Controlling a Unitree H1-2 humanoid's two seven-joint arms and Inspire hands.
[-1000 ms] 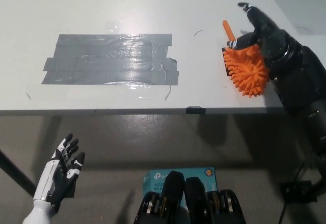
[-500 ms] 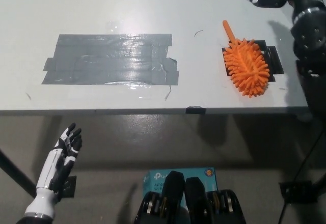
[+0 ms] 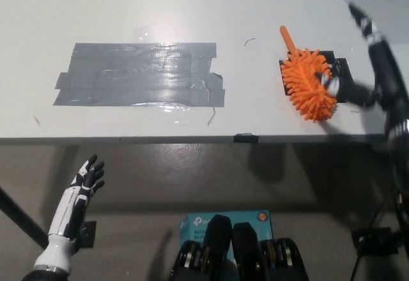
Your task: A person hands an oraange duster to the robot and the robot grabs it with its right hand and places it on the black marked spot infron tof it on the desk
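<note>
The orange bristled duster with a short orange handle [image 3: 308,82] lies flat near the right edge of the white desk [image 3: 192,13], its brush head resting on the black marked spot [image 3: 339,71], part of which shows past the bristles toward the right edge; the handle points toward the far edge. One second ago the black right hand [image 3: 372,64] was open over the brush head; half a second ago it had lifted toward the far right corner. It has now come back down at the right edge, fingers spread apart and holding nothing, with one fingertip [image 3: 333,87] touching or just beside the near-right side of the bristles; which of the two cannot be told. The duster itself has not shifted between the last two frames. Judgement: placement appears complete, and the hand's return close to the bristles carries a risk of nudging the duster off the mark. The white left hand [image 3: 78,195] rests low at the near left, below the desk's front edge, fingers extended and empty. A broad patch of grey tape strips [image 3: 140,75] lies left of centre on the desk, well apart from the duster. No containers are present in view; nothing is held in or on any vessel.
</note>
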